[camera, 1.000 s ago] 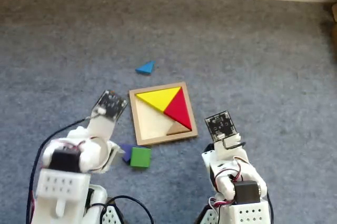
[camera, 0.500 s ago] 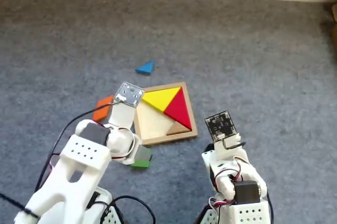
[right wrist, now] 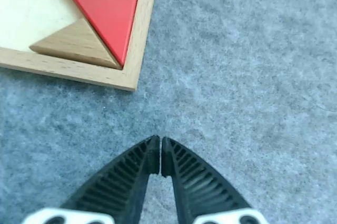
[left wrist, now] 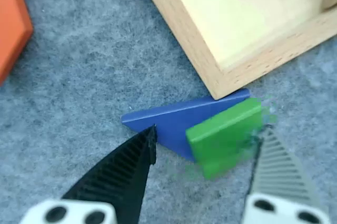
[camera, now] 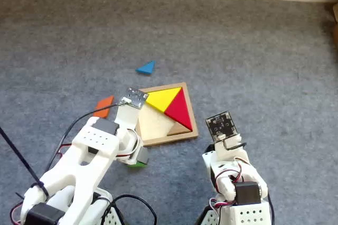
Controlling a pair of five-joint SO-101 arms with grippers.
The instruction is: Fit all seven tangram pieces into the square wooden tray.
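Beneath the high camera, square wooden tray on grey carpet, with yellow triangle, red triangle and plain wooden triangle seated inside. Light blue triangle and orange piece loose on the carpet outside it. Left arm bent over one corner of the tray; right arm apart, off the opposite side.

From the left wrist: left gripper spread wide, green square between the jaws, perhaps brushing the white one, though blurred there. Dark blue triangle overlapped by the green square, just ahead of the black jaw's tip. Tray corner straight beyond the tips, orange piece farther out on the black jaw's side.

From the right wrist: right gripper pressed closed, gripping nothing, over bare carpet. Tray corner well ahead of the tips and off to one side, red and plain wooden triangles lying in it.
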